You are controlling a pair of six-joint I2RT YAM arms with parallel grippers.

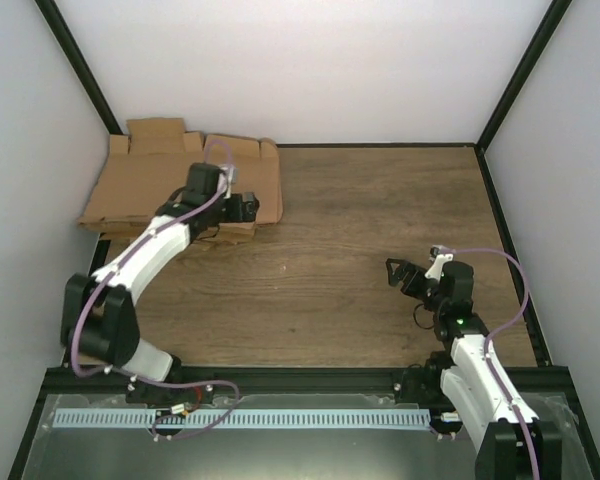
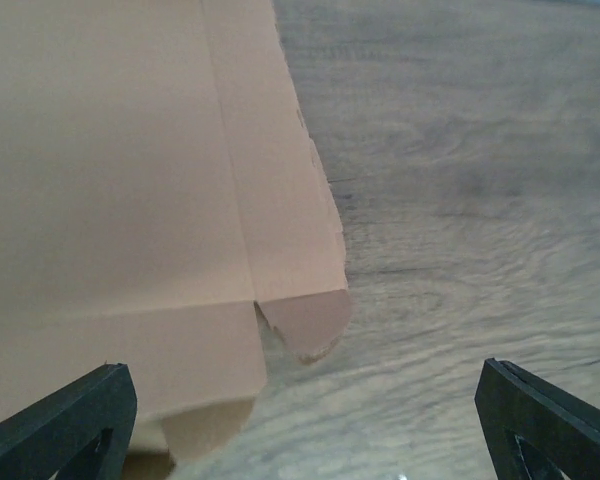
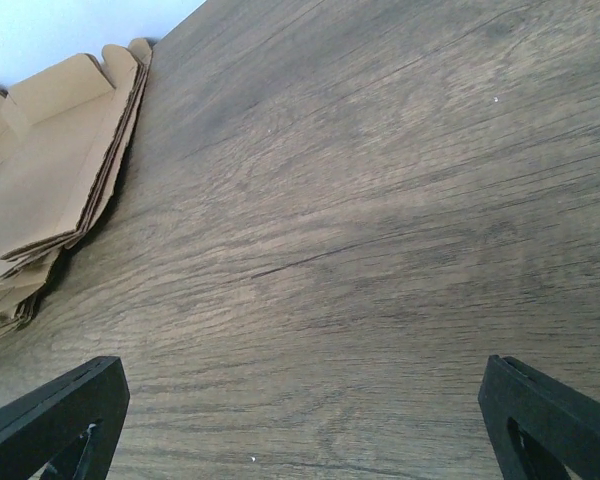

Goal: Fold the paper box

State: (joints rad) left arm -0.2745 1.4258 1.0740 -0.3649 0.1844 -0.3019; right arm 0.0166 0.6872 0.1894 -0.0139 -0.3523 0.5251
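The left end effector (image 2: 310,420), opened wide apart, hovers over the right edge of the paper box (image 2: 110,170), which lies flat on the cardboard pile (image 3: 40,240) at the far-left corner of the surface (image 1: 360,250). The right end effector (image 1: 405,272), also apart, stands well away.

The left arm (image 1: 160,240) hides part of the cardboard pile (image 1: 140,185) at the table's (image 1: 380,230) far left corner. The paper box (image 2: 110,200) on top is cut off up close.

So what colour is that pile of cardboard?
Plain light brown; the cardboard pile shows best in the right wrist view.
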